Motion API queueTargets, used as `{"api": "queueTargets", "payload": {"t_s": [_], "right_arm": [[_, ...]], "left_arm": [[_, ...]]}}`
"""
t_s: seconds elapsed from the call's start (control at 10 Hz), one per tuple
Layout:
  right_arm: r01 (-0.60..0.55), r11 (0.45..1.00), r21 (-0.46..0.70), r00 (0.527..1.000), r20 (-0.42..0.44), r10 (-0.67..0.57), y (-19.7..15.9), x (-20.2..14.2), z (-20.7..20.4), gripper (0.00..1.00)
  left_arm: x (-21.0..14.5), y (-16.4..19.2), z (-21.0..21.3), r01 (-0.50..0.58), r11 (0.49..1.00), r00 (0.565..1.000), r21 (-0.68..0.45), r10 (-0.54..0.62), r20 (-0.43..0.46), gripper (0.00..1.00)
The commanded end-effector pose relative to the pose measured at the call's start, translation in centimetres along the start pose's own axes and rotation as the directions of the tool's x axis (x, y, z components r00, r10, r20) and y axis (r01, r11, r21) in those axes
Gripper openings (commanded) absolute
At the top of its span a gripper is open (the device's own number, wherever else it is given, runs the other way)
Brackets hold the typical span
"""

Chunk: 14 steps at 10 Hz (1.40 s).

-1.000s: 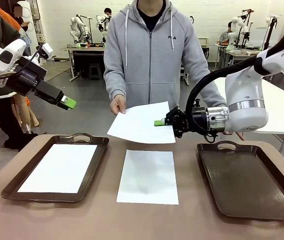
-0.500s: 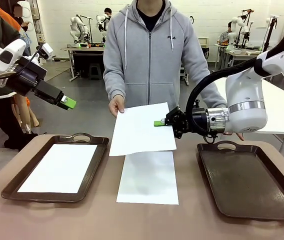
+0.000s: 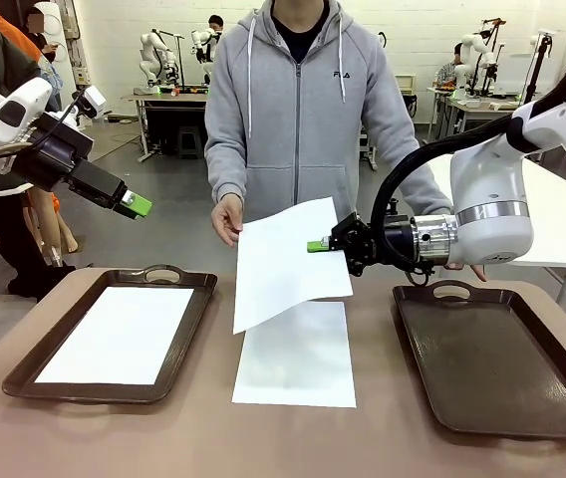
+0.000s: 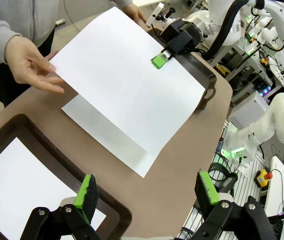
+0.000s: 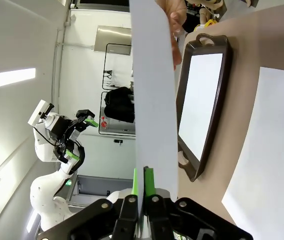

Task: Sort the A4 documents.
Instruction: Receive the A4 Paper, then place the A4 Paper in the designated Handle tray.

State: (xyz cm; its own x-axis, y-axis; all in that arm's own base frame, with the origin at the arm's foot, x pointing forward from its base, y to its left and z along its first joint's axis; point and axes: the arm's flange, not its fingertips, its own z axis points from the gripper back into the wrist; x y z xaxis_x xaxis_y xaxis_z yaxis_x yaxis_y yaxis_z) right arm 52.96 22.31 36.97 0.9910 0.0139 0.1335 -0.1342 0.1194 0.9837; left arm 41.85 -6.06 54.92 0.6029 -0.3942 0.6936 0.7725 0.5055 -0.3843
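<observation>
R gripper [image 3: 315, 245] is clamped on the right edge of one A4 sheet [image 3: 288, 261], holding it in the air above mid-table, free left corner sagging; L gripper [image 3: 136, 206] hangs raised at the left, jaws wide apart, empty; nearest on the table [image 3: 403, 448] a 2nd sheet [image 3: 295, 354] lies flat btwn the two trays; left tray [image 3: 178, 277] holds a 3rd sheet [image 3: 119, 334], right tray [image 3: 492, 368] is bare; beyond, the person's hand [image 3: 228, 217] is open just beside the held sheet's far corner, contact unclear; step prob: sheet taken, placing not yet done; next move likely needs a swing over a tray, prob the bare right one, then a low, flat release so the floppy paper lands inside the rim.
</observation>
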Motion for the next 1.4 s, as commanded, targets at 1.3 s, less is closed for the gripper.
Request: {"api": "queueTargets", "payload": {"t_s": [1.3], "right_arm": [[-0.094, 0.986, -0.136, 0.995, -0.051, 0.088, 3.7, -6.0, 7.9, 0.01]], "left_arm": [[-0.1, 0.0, 0.1, 0.005, 1.0, 1.0, -0.001, -0.005, -0.007, 1.0]]}}
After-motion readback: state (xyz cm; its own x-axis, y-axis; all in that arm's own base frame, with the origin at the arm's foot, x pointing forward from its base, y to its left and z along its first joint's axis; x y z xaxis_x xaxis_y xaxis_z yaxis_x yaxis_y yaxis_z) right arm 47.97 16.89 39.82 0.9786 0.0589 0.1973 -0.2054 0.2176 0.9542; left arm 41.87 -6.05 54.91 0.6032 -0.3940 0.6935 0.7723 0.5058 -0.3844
